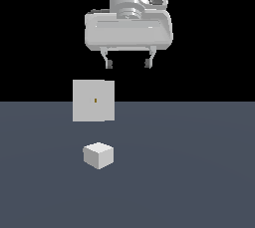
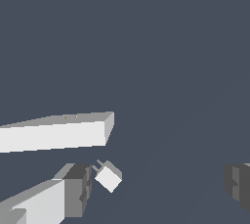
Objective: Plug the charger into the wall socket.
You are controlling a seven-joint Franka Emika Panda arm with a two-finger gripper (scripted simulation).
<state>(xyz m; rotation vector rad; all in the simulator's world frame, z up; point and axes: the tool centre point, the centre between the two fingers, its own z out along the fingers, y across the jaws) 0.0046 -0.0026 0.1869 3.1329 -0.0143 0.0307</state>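
End effector hangs high above the bench, fingers pointing down and spread wide w/ nothing between them. It's well clear of both task items.

Charger, a small white cube, sits on the bench toward the ext. view's left of centre, turned so one corner edge faces the camera. Nothing touches it.

Socket, a flat white square panel, stands upright behind the charger in the ext. view, w/ a tiny orange-brown slot mark at its centre. Charger & socket are apart, w/ a strip of bare bench between them.

In the ext. view the end effector sits slightly to the right of the socket & charger.

Wrist view: looks down on the grey bench. Socket shows as a long white slab seen from its top edge. Charger is a small white block just beside the one dark fingertip; the other fingertip is far across the frame. Two thin prongs seem to stick out of the charger toward the socket, too small to be sure.
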